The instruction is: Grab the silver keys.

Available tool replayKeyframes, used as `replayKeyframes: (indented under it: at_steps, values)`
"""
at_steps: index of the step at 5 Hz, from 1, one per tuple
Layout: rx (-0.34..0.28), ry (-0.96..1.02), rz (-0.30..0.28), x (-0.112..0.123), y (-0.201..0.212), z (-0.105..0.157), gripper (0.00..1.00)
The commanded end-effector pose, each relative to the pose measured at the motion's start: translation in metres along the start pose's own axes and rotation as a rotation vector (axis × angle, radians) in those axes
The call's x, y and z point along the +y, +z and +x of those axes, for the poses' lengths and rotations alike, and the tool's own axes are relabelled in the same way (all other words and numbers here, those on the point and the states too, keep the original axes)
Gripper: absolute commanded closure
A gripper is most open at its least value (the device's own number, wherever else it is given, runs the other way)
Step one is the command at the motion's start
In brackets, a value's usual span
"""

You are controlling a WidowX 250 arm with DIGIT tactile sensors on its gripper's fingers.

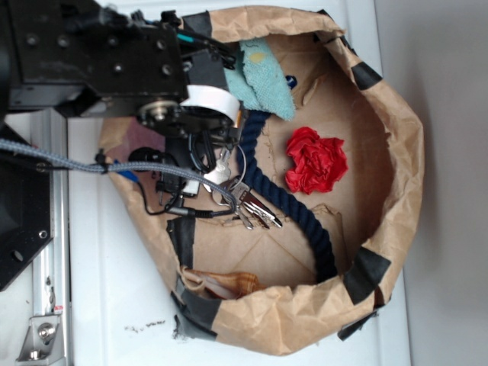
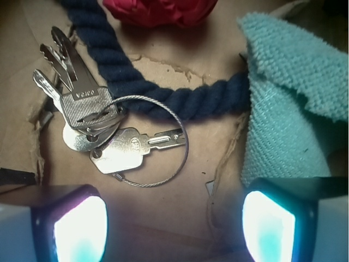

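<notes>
Gripper (image 2: 174,221) hovering spread over bag (image 1: 396,152) floor, grasping nothing.
You are seeing the silver keys (image 2: 101,128) lying flat at 10 o'clock in the wrist view, their wire ring touching the dark-blue rope (image 2: 163,90); teal cloth (image 2: 289,103) sitting at 2 o'clock.

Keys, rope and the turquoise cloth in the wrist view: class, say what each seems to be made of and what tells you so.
The silver keys: apparently polished metal, with bright glints and stamped heads, on a thin twisted wire ring. The dark-blue rope: probably twisted textile fibre, matte, with visible strands. The turquoise cloth: looks like terry towelling, with a nubby looped surface.
</notes>
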State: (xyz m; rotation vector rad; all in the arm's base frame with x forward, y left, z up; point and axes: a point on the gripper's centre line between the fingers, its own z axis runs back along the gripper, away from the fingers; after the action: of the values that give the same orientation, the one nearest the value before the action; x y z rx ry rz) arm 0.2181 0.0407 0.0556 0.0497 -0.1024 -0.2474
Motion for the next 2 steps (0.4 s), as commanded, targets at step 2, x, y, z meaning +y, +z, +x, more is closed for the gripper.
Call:
replayKeyframes:
  at_steps: [2]
  values:
    - [-0.105,-0.088,0.065,-0.0204,0.0177,0.0171,0.0]
